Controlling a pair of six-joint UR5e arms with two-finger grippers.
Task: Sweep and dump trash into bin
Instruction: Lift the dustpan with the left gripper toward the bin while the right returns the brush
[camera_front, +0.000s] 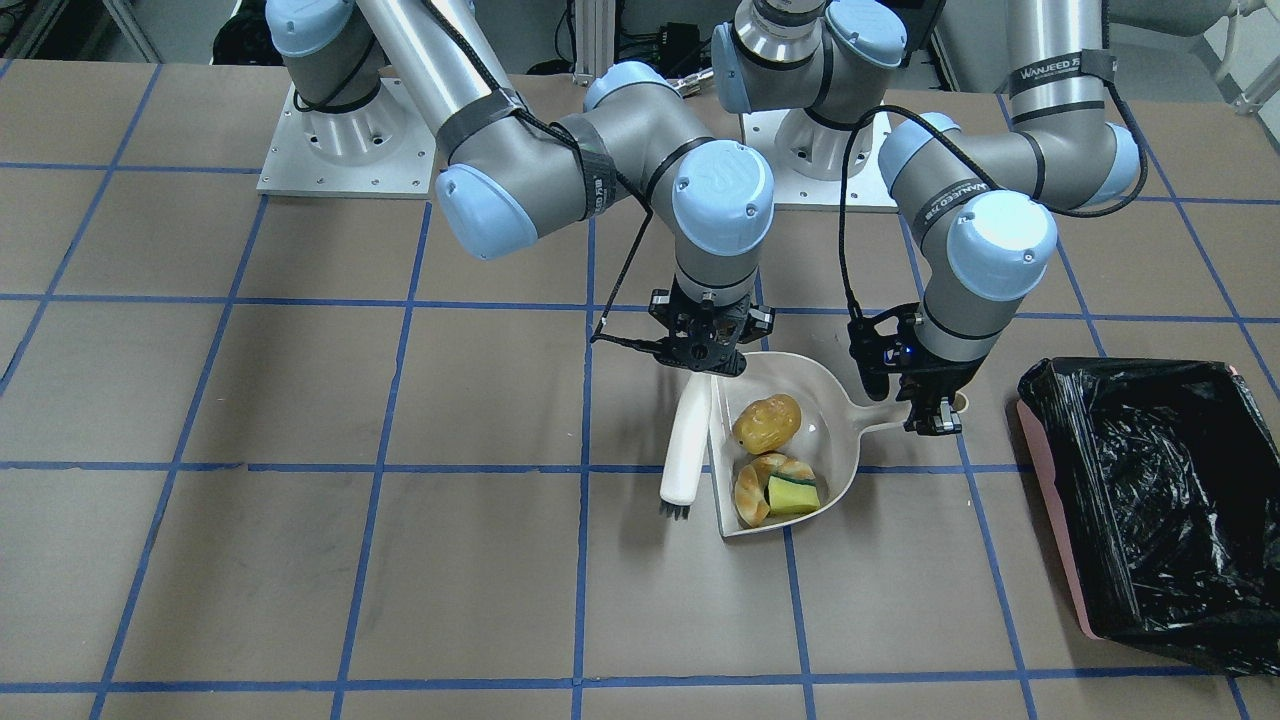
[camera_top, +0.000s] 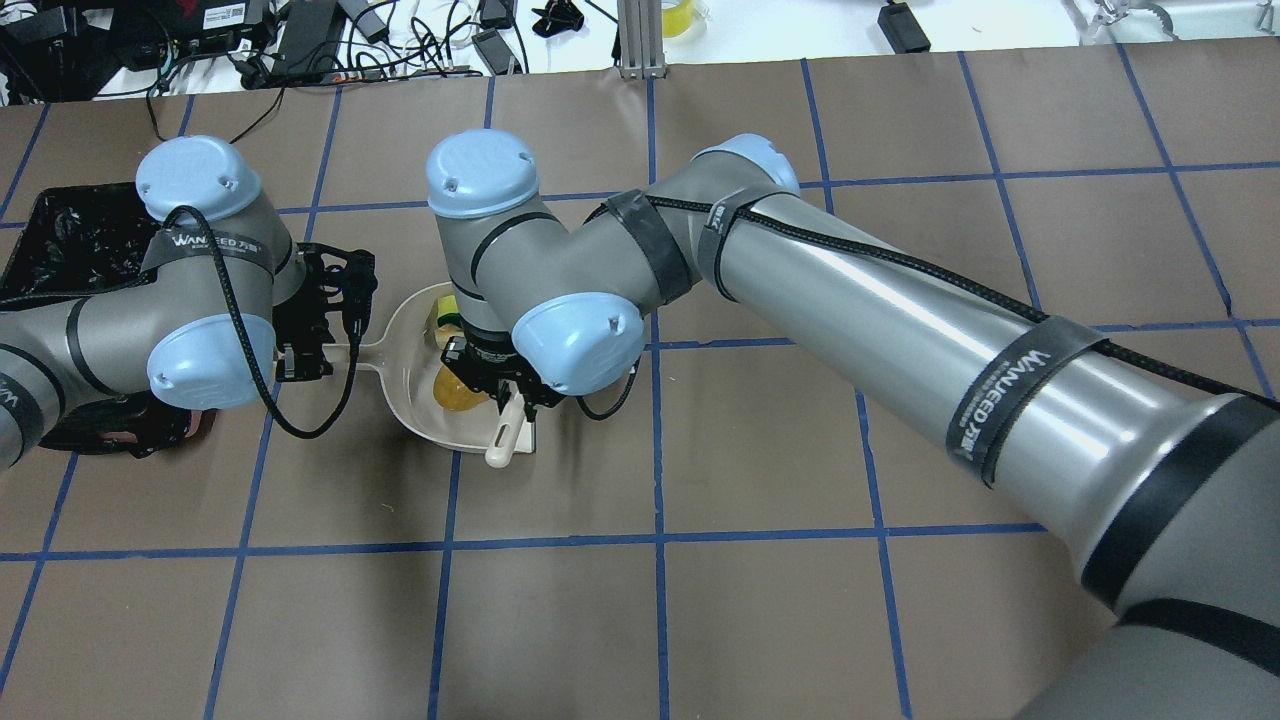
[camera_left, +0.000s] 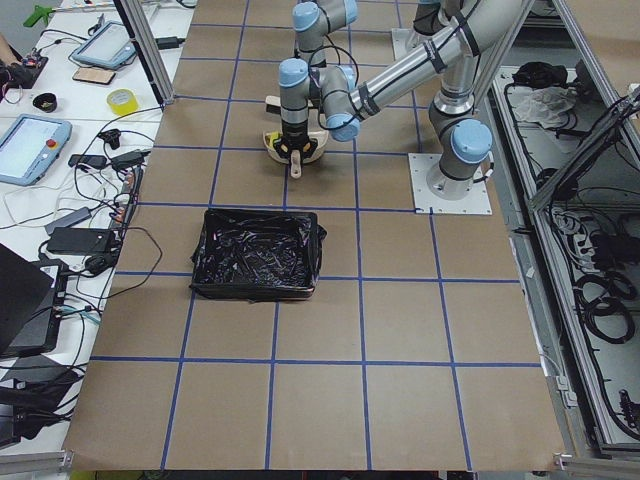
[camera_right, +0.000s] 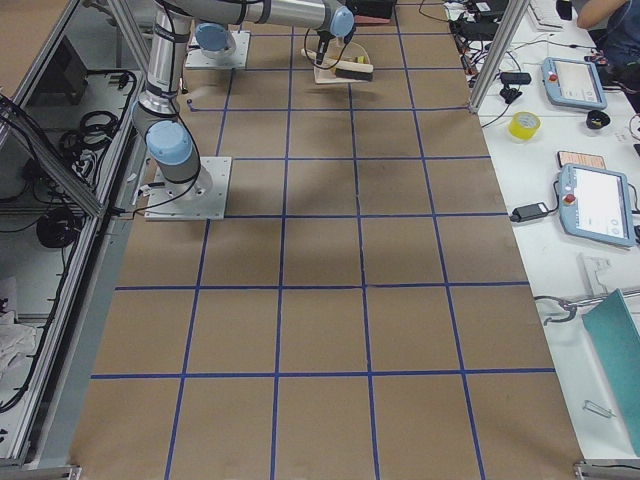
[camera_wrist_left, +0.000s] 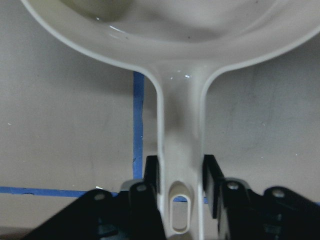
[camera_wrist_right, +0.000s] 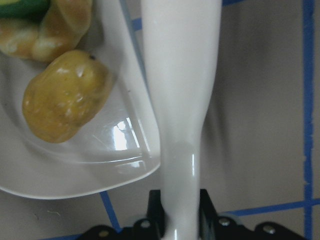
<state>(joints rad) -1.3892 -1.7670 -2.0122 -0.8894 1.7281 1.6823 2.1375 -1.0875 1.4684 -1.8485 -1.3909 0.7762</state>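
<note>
The beige dustpan (camera_front: 835, 400) is held above the table and holds all the trash: the yellow-orange potato piece (camera_front: 768, 422), the tan bread ring (camera_front: 752, 488) and the yellow-green sponge (camera_front: 793, 495). My left gripper (camera_front: 935, 415) is shut on the dustpan handle (camera_wrist_left: 180, 125), with a finger on each side. My right gripper (camera_front: 705, 360) is shut on the white brush (camera_front: 688, 445), which lies along the pan's open edge. The potato (camera_wrist_right: 65, 95) and the bread (camera_wrist_right: 55, 25) also show in the right wrist view. The pink bin (camera_front: 1150, 510) with its black bag stands beyond the left gripper.
The bin (camera_top: 70, 240) sits at the table's left end, partly under my left arm in the overhead view. Both arms crowd over the dustpan (camera_top: 410, 330). Brown tabletop with blue tape grid lines lies all around. Monitors and cables lie off the table's far edge.
</note>
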